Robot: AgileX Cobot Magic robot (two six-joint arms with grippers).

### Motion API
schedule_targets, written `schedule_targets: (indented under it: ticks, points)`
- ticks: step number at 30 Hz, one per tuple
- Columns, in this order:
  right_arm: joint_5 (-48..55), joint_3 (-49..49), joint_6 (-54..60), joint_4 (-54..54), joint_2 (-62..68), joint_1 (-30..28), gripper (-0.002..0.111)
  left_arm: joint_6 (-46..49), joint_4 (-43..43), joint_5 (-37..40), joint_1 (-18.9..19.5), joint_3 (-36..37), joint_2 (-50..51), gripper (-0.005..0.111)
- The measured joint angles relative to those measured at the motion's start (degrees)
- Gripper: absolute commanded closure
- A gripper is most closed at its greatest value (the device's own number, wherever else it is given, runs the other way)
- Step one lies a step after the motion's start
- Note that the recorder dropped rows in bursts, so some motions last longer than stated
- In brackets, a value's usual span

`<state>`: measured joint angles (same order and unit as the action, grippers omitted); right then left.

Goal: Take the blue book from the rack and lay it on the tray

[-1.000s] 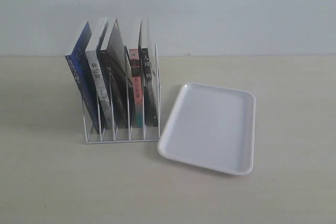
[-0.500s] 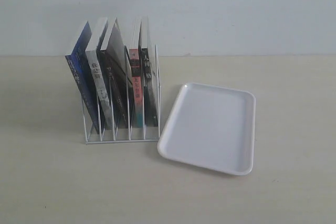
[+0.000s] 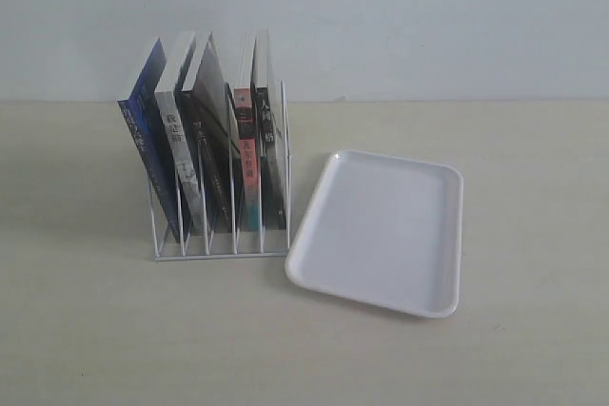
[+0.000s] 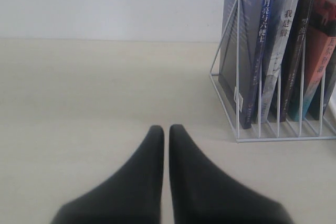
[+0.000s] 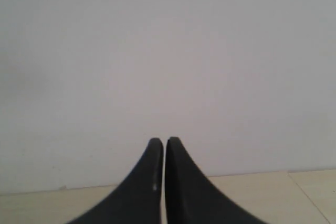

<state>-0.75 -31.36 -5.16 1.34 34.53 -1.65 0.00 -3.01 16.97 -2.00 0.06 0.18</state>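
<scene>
Pale tabletop (image 3: 95,339) runs back to a plain whitish wall, and neither arm shows in my exterior view. Nearest to me, on the wrist cameras, the left gripper (image 4: 166,129) has its dark fingers pressed together with nothing between them, low over bare table. The right gripper (image 5: 164,141) is likewise closed and empty, looking mostly at wall.

Further out, the tray (image 3: 381,235) lies flat with nothing in it, at about 4 o'clock from the rack (image 3: 221,253). Its nearest corner is just beside the rack's base wire; I cannot tell whether they touch.

Beyond that, the blue book (image 3: 145,154) stands in the outermost slot at the rack's 9 o'clock end, its top leaning towards 11 o'clock. The grey-white-spined book (image 3: 172,140) is just beside it at 3 o'clock. On the left wrist camera its blue spine faces my closed fingers, well apart from them.

By my reading, nothing of the job is done yet. I have to spread the fingers, reach the book, pinch it, draw it clear of the wires, carry it towards 4 o'clock and lay it flat. The left arm looks the better placed.
</scene>
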Motion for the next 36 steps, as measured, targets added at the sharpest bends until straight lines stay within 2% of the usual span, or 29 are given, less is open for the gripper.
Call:
schedule_targets:
  ticks: [11,15,21,23,28,33,36]
  points:
    - [-3.9,-0.3,-10.6,0.0,4.4,1.3,0.107,0.0,0.0,0.0,0.0,0.0,0.0,0.103]
    - [-6.8,-0.3,-13.1,0.4,10.4,8.0,0.107,0.0,0.0,0.0,0.0,0.0,0.0,0.103]
    - [-12.0,-4.7,-13.4,8.9,22.8,24.4,0.107,0.0,0.0,0.0,0.0,0.0,0.0,0.103]
    - [-7.3,-10.2,-12.9,11.2,27.0,29.5,0.107,0.0,0.0,0.0,0.0,0.0,0.0,0.103]
    - [17.3,-30.3,-11.4,13.5,38.2,39.0,0.109,0.0,0.0,0.0,0.0,0.0,0.0,0.103]
    - [39.7,-50.9,-11.4,15.6,48.3,43.9,0.109,0.0,0.0,0.0,0.0,0.0,0.0,0.103]
    - [50.8,-61.8,-12.3,15.8,54.4,44.6,0.109,0.0,0.0,0.0,0.0,0.0,0.0,0.103]
